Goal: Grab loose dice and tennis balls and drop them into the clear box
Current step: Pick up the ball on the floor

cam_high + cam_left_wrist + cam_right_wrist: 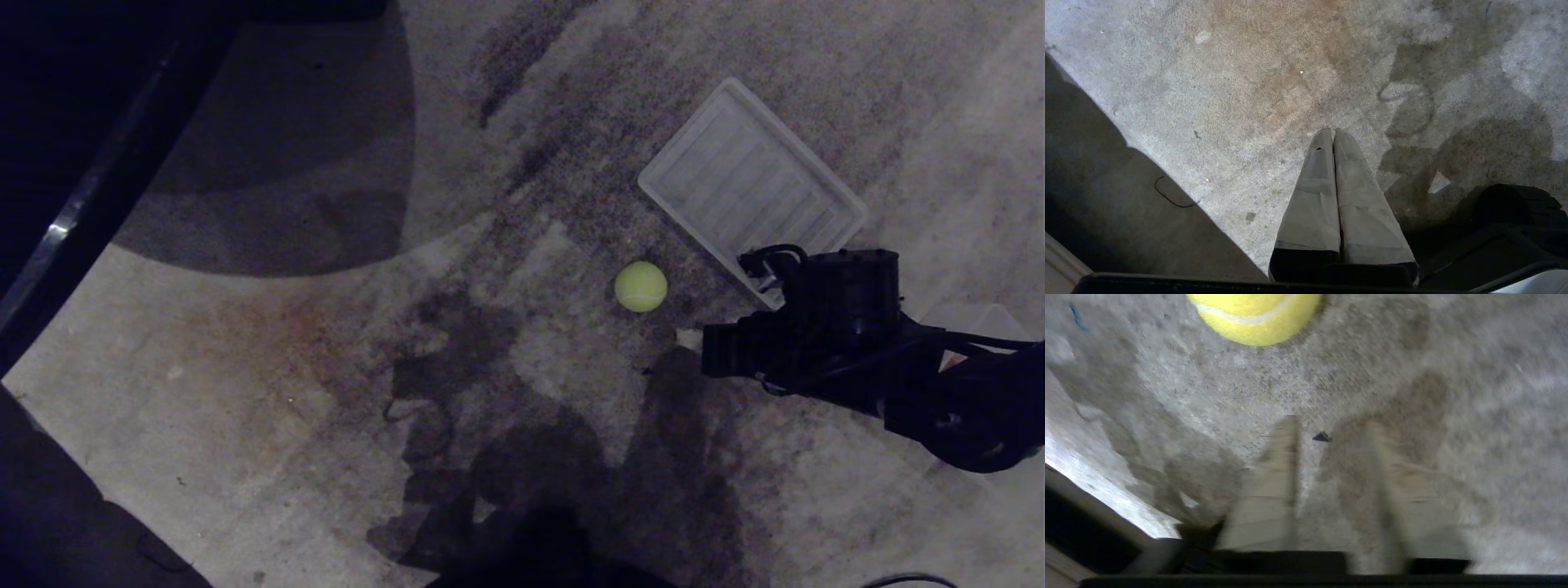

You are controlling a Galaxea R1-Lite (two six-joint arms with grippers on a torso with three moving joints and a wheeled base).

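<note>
- The tennis ball [641, 286] lies loose on the carpet [286, 367], just ahead of the right gripper [1331, 428], whose jaws stand spread and empty.
- It looks light, fuzzy and springy; gripping across its middle seems best.
- The ribbed clear lid [747, 184] lies nearby.
- The left gripper [1333, 132] hangs parked, jaws pressed together.

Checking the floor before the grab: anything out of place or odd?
Yes: the flat ribbed clear lid lies askew on the stained grey carpet, the clear box partly hidden beneath the right arm. One fuzzy yellow-green tennis ball sits loose beside it, ahead of the open right gripper.
</note>
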